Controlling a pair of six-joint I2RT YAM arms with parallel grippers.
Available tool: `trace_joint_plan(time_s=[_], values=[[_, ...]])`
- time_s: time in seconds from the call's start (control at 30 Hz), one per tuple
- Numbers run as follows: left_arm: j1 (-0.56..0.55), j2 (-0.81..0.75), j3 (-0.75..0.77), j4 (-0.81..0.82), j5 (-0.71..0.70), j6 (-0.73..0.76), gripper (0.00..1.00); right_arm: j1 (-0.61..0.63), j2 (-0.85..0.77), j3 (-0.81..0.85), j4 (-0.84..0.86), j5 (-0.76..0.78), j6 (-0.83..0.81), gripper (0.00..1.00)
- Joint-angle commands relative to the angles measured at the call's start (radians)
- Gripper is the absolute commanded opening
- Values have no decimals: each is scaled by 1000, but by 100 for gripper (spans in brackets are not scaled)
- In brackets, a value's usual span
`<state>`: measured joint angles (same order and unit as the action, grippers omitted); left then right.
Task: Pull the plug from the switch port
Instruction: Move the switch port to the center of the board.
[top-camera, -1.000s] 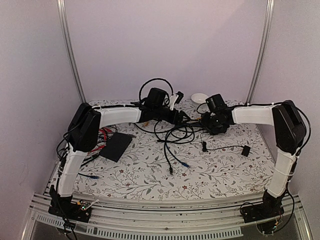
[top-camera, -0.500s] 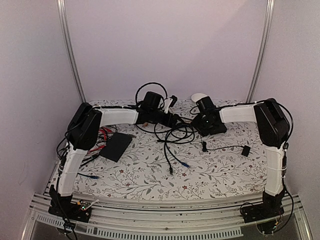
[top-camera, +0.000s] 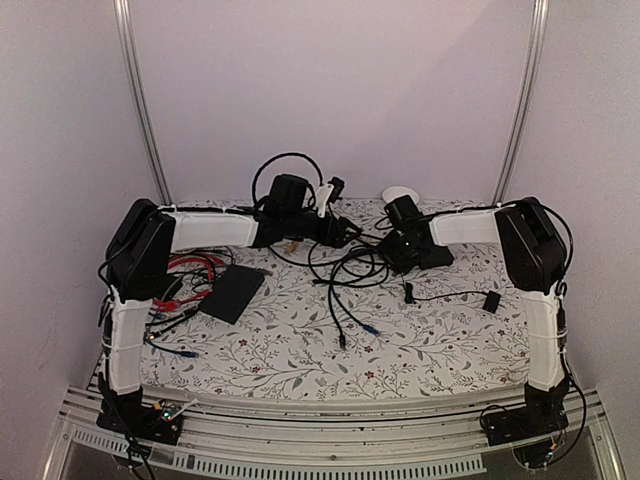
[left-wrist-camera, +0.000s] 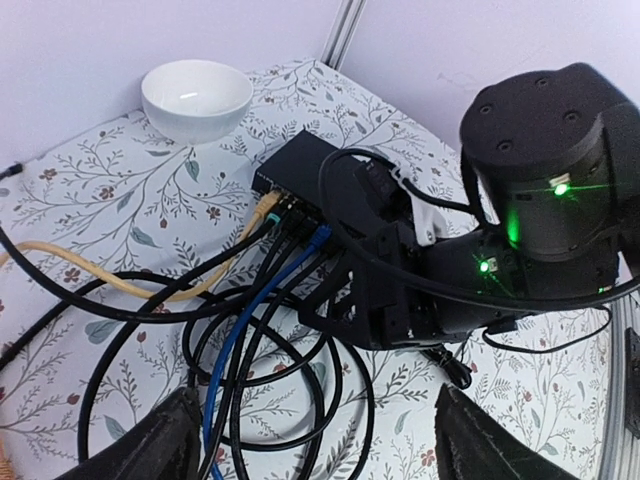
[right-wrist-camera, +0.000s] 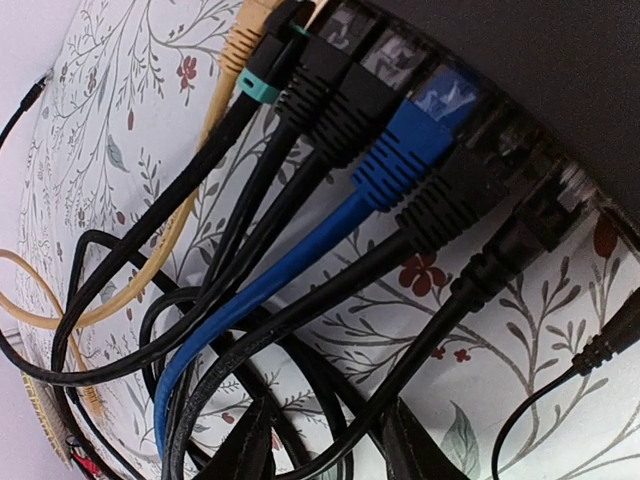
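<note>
The black switch (left-wrist-camera: 300, 165) lies at the back of the table with a row of plugs in its front ports: beige, several black, and a blue plug (right-wrist-camera: 420, 140). My right gripper (right-wrist-camera: 330, 455) hovers low in front of the ports, its fingers a narrow gap apart. They straddle black cables, one leading to the rightmost black plug (right-wrist-camera: 510, 245). They press on nothing that I can see. From above, the right gripper (top-camera: 392, 250) covers the switch. My left gripper (left-wrist-camera: 325, 445) stands wide open above the cable tangle (left-wrist-camera: 250, 330), left of the switch, holding nothing.
A white bowl (left-wrist-camera: 197, 95) stands behind the switch near the back wall. A thin black slab (top-camera: 232, 292) and red wires (top-camera: 190, 270) lie at the left. A small black adapter (top-camera: 492, 301) on a thin lead lies at the right. Loose cable ends (top-camera: 372, 328) trail toward the front.
My right arm has swung left and down to the switch's ports, and its jaws have narrowed. The left arm has drawn slightly left and back, its jaws unchanged.
</note>
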<state>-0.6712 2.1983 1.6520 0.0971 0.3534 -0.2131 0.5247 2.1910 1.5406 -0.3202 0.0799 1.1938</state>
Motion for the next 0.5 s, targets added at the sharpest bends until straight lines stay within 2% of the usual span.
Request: trace_joint_plan(time_s=[0.0, 0.1, 0.33, 0.47], values=[[11, -64, -52, 54, -8, 10, 81, 13, 47, 42, -63, -4, 37, 35], [17, -91, -86, 75, -8, 13, 81, 17, 53, 49, -66, -1, 46, 34], [32, -127, -135, 93, -4, 26, 81, 17, 83, 62, -72, -37, 49, 6], [42, -155, -172, 116, -6, 24, 81, 18, 77, 35, -77, -41, 43, 3]])
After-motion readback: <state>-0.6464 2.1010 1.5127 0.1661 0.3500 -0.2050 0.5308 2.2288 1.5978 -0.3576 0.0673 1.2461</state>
